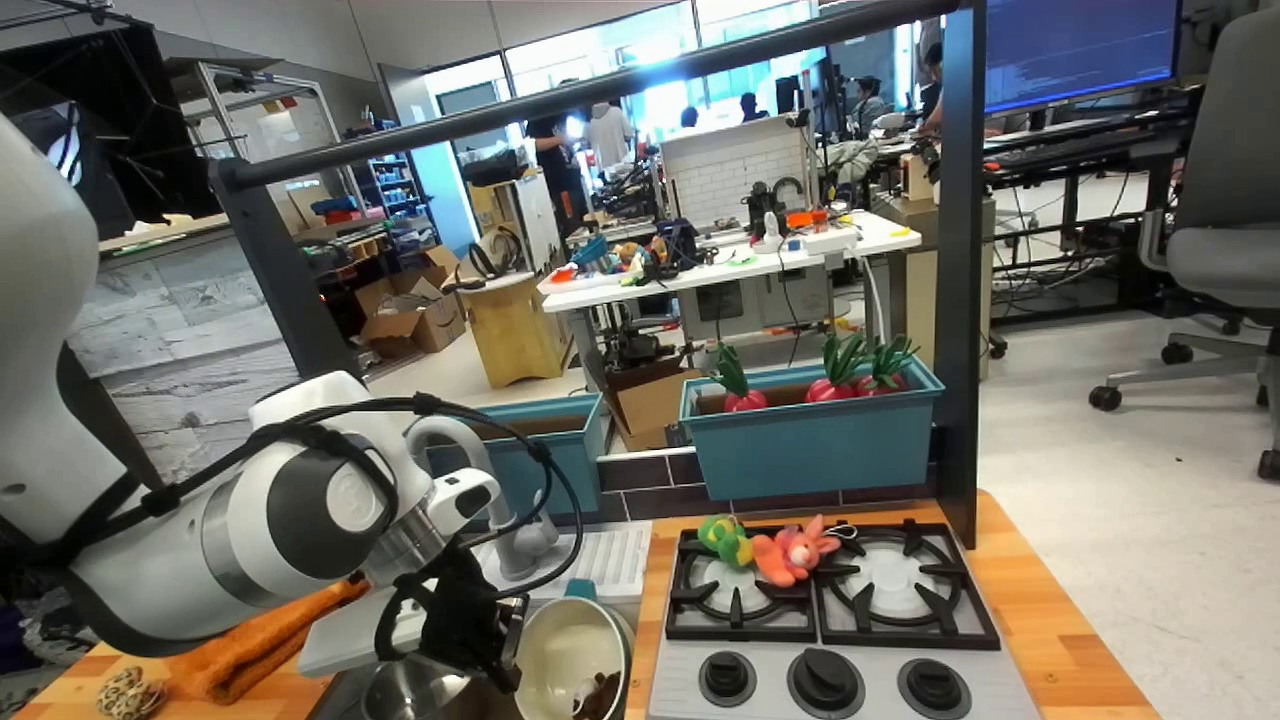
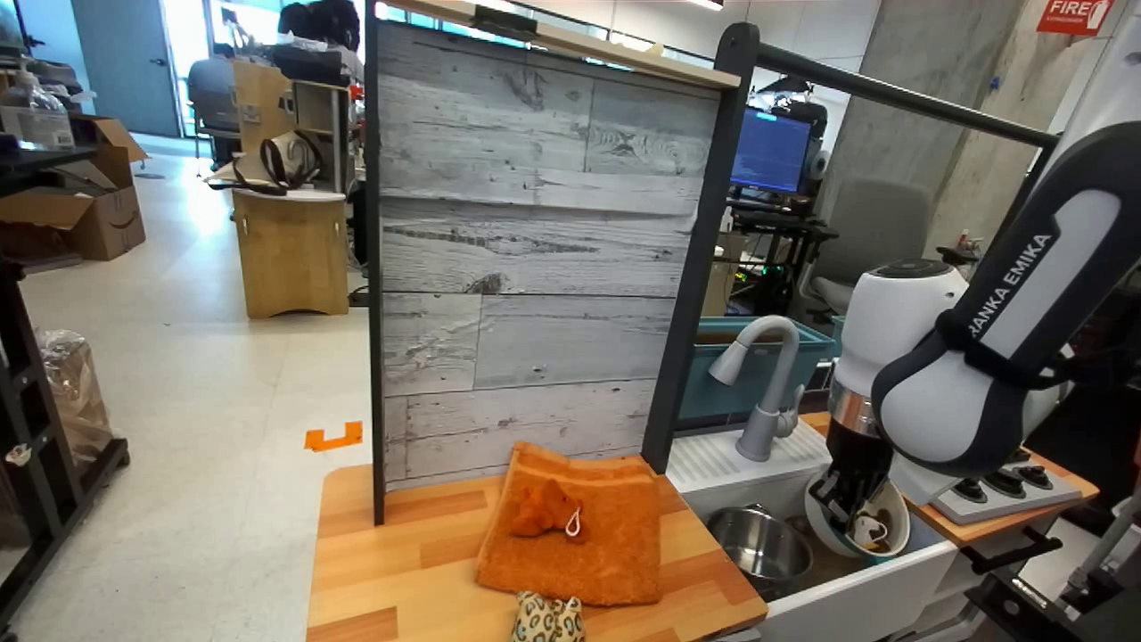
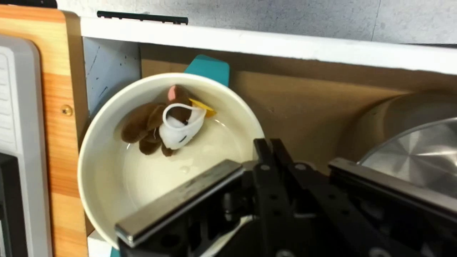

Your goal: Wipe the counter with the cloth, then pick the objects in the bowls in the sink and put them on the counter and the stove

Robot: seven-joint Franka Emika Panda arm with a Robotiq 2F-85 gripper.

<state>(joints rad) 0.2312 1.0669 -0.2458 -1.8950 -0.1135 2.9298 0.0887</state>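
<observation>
A cream bowl (image 3: 157, 182) with teal handles stands in the sink; it shows in both exterior views (image 1: 550, 650) (image 2: 831, 533). A brown toy (image 3: 182, 130) with a white strap lies inside it. My gripper (image 3: 270, 142) points down at the bowl's rim, fingertips nearly together; whether they touch the rim I cannot tell. A steel pot (image 3: 425, 160) stands beside the bowl. The orange cloth (image 2: 615, 557) lies on the counter with an orange toy (image 2: 539, 510) on it. A leopard-print toy (image 2: 548, 617) sits beside the cloth. Green (image 1: 725, 540) and pink (image 1: 790, 552) toys lie on the stove (image 1: 760, 655).
A grey faucet (image 2: 774, 383) stands behind the sink, close to the arm. The white sink wall (image 3: 250, 38) runs along the front. Teal planters (image 1: 810, 445) and a dark frame post (image 1: 958, 280) stand at the back.
</observation>
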